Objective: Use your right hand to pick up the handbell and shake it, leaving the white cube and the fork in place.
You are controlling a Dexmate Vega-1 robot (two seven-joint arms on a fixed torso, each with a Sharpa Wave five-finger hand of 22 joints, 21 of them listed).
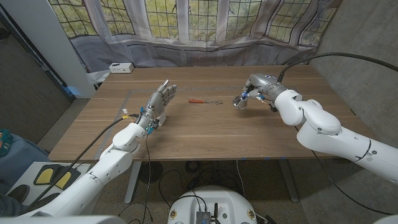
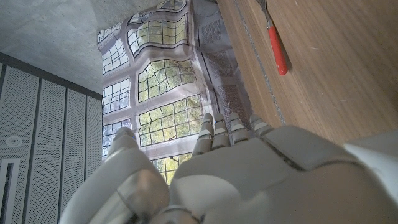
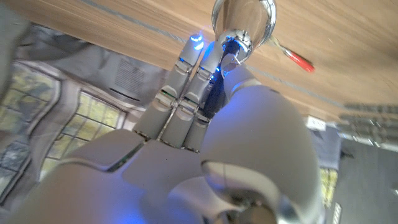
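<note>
My right hand (image 1: 256, 86) grips the shiny silver handbell (image 1: 240, 102) over the right middle of the wooden table (image 1: 205, 134). In the right wrist view its fingers (image 3: 186, 93) close on the handbell (image 3: 244, 20), which hangs close to the wood; I cannot tell whether it touches. The fork (image 1: 206, 101), with a red handle, lies on the table just left of the bell, apart from it. The fork's red handle (image 3: 300, 61) also shows past the bell, and the fork (image 2: 277, 48) appears beyond my left hand (image 2: 249, 174). My left hand (image 1: 160, 103) stands open, fingers pointing toward the back, left of the fork.
A small white box (image 1: 120, 67) sits at the table's far left corner. A printed window curtain (image 1: 205, 25) hangs behind the table. A black cable (image 1: 348, 57) arcs over my right arm.
</note>
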